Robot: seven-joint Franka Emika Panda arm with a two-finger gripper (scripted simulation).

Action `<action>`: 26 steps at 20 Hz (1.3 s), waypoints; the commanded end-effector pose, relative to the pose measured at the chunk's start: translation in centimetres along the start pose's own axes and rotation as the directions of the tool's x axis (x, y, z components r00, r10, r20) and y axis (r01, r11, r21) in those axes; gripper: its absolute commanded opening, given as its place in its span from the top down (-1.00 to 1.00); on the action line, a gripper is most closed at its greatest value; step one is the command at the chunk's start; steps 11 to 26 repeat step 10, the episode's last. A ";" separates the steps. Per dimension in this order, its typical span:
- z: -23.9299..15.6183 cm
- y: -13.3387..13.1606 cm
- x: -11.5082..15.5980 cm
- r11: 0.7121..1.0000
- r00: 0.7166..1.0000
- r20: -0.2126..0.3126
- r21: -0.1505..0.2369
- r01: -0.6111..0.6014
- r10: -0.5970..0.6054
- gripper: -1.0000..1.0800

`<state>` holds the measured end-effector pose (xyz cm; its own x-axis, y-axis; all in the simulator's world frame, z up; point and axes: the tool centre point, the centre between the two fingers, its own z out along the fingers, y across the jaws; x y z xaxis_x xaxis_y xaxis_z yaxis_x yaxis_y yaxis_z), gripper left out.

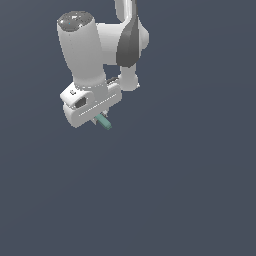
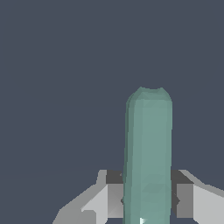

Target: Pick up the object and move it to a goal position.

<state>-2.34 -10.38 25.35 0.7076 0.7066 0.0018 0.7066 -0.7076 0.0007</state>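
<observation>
I see my white gripper (image 1: 101, 118) closed snugly on the teal stick (image 1: 104, 121), its fingers (image 2: 186, 199) pressing both sides. The stick pokes out below the gripper, against plain dark grey. No writing is readable anywhere.

- arm (image 1: 95, 50): its upper links are running off the top edge of the exterior view; base not showing.
- gripper (image 1: 98, 118): fingertips are hiding under the white hand body in the exterior view; in the wrist view the frame's edge is cutting off the fingers (image 2: 186, 199), and their inner pads, tips and light-grey outer parts are showing.
- teal-green stick (image 2: 148, 153): the held end is running out of the wrist frame; in the exterior view (image 1: 104, 121) only a short stub is sticking out, the rest lying hidden behind the hand.
</observation>
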 end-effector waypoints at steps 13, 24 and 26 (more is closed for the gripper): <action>-3.2 1.2 0.0 1.000 1.000 0.002 0.001 -0.001 0.001 1.00; -3.2 1.2 0.0 1.000 1.000 0.002 0.001 -0.001 0.001 1.00; -3.2 1.2 0.0 1.000 1.000 0.002 0.001 -0.001 0.001 1.00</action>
